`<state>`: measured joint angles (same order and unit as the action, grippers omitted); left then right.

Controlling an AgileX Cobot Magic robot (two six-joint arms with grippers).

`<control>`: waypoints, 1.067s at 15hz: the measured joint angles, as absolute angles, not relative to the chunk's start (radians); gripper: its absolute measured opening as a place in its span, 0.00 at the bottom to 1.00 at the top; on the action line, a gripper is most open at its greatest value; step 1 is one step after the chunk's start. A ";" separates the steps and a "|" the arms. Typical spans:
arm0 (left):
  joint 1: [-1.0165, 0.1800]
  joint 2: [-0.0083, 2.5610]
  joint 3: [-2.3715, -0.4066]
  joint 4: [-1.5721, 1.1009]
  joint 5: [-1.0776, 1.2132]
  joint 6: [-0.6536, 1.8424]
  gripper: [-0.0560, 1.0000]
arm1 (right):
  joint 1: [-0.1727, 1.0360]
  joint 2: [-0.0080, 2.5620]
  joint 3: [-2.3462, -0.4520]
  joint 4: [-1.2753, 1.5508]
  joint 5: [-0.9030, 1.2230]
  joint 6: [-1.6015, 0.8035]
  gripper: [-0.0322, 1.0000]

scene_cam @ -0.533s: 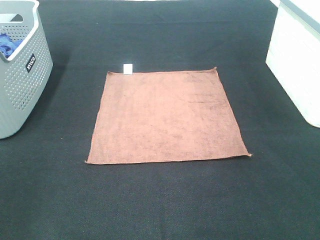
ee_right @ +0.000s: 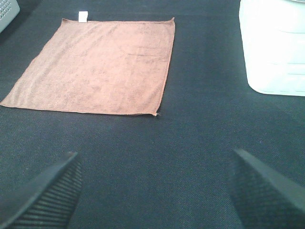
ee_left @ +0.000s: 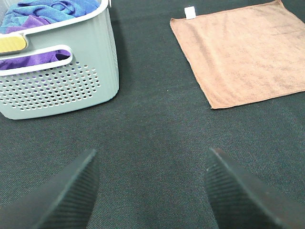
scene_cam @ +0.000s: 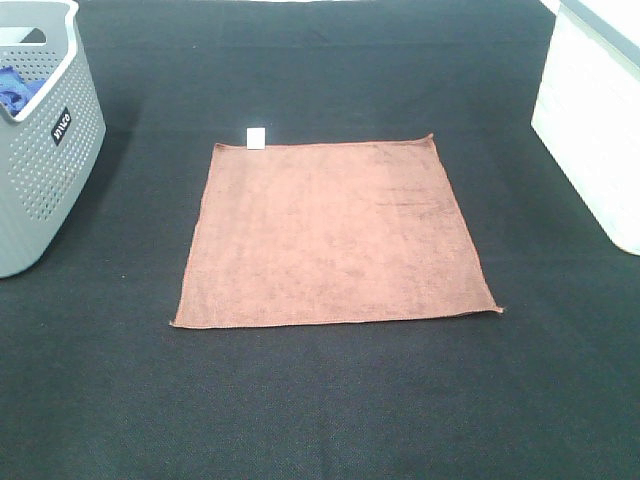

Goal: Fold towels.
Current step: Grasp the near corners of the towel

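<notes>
The towel [scene_cam: 337,235] lies flat and open in the middle of the dark table [scene_cam: 320,415]. Nothing is holding it.

The left gripper [ee_left: 152,153] hangs high over the table. Its two black jaws are spread wide, and between them there is only bare table. The right gripper [ee_right: 155,153] is the same: its jaws are wide apart, with nothing in them.

Both grippers are well apart from the towel. It lies ahead of them, one on each side.

The towel is reddish-brown and square. All four corners are out, and no part is folded over. A small white tag [scene_cam: 256,137] sticks out from its far edge, near the far left corner.

On the left side of the table stands a grey basket [scene_cam: 60,150] with lots of little holes. A blue cloth [scene_cam: 14,90] and a purple cloth [ee_left: 33,59] are inside it. On the right side stands a white box [scene_cam: 590,130]. Neither one touches the towel.
</notes>
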<state>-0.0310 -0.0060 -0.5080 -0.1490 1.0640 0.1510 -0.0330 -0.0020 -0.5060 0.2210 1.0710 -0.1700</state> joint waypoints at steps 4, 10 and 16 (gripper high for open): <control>-0.031 -0.006 -0.508 -0.149 1.064 0.151 0.64 | -0.033 -0.002 -0.506 0.221 1.071 -0.170 0.79; -0.031 -0.006 -0.508 -0.149 1.064 0.151 0.64 | -0.033 -0.002 -0.506 0.221 1.071 -0.170 0.79; -0.031 -0.006 -0.508 -0.149 1.064 0.151 0.64 | -0.033 -0.002 -0.506 0.221 1.071 -0.170 0.79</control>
<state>-0.0310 -0.0060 -0.5080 -0.1490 1.0640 0.1510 -0.0330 -0.0020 -0.5060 0.2210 1.0710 -0.1700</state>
